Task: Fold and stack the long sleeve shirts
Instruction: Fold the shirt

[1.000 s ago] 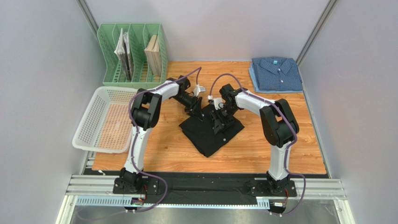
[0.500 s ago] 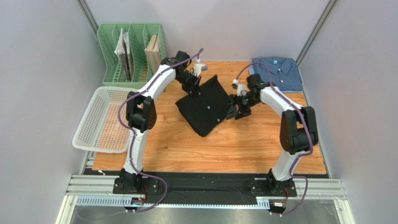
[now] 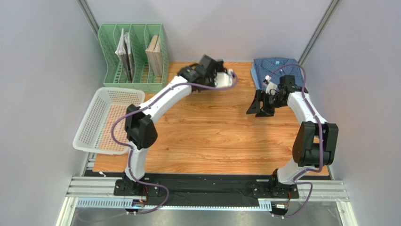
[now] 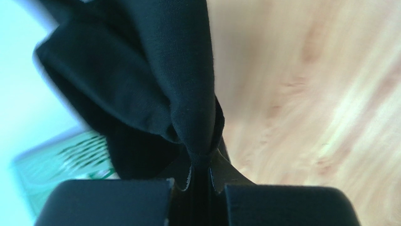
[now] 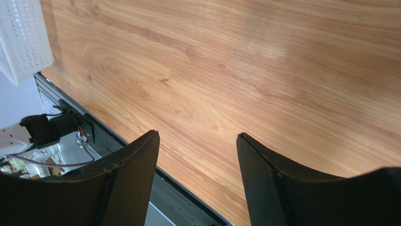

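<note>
Aloft near the far edge of the tabletop (image 3: pixel 212 136), the left gripper (image 4: pixel 200 172) clamps the bunched black shirt (image 4: pixel 155 70), likely bound for the middle of the table again; the right gripper (image 5: pixel 196 135), jaws apart, hangs empty nearby.

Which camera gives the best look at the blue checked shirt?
The top external view: the blue checked shirt lies folded at the far right corner of the table, partly behind the right arm. Neither wrist view shows it at all.
</note>
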